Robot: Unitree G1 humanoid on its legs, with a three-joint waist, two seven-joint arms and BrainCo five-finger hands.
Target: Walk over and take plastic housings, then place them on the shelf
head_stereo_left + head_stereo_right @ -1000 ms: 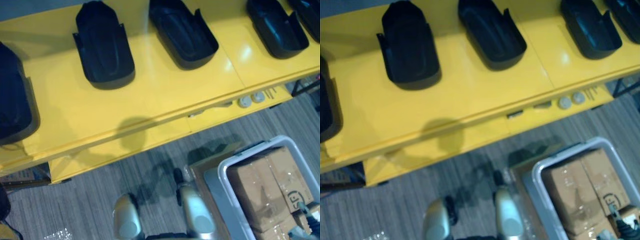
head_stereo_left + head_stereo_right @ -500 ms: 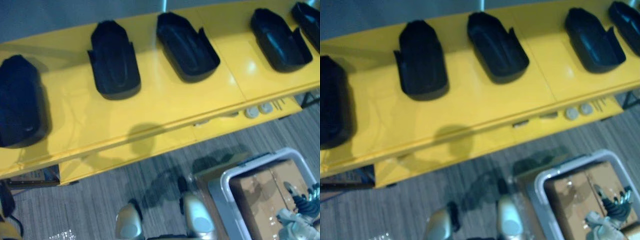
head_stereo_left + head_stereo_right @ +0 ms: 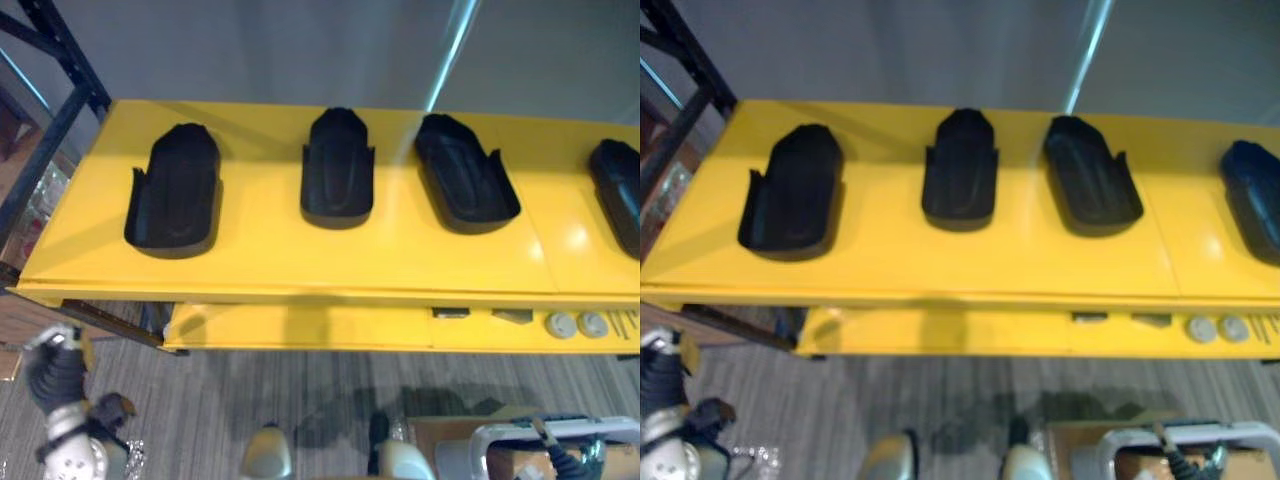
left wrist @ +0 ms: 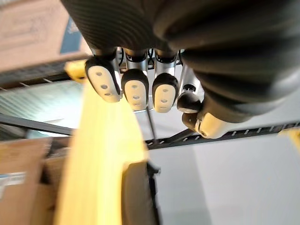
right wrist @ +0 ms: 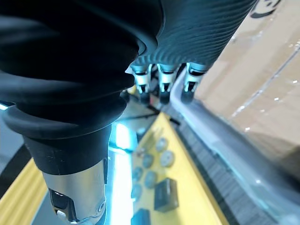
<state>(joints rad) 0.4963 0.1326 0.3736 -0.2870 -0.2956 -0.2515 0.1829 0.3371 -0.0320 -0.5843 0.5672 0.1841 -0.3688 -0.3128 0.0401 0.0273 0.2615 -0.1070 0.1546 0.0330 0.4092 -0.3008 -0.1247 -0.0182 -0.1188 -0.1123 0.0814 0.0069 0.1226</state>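
Several black plastic housings lie in a row on the yellow table (image 3: 300, 265): one at the left (image 3: 175, 190), one in the middle (image 3: 338, 168), one right of it (image 3: 465, 183), and one cut off at the right edge (image 3: 618, 190). My left hand (image 3: 58, 385) hangs low at the left, below the table's front edge. In its wrist view its fingers (image 4: 133, 89) are curled and hold nothing, with the table edge (image 4: 103, 154) past them. My right hand (image 3: 572, 462) hangs low at the right by a bin, its fingers (image 5: 161, 82) straight and empty.
A black shelf frame (image 3: 60, 70) stands at the table's left end. At the lower right, a white bin (image 3: 560, 432) on the floor holds cardboard boxes (image 5: 262, 84). Round discs lie on the table's lower shelf. Grey carpet lies before the table.
The camera has swung left and up, so the table's left end and the shelf frame show. My left hand has come into view and its fingers have curled shut. The housings have not moved.
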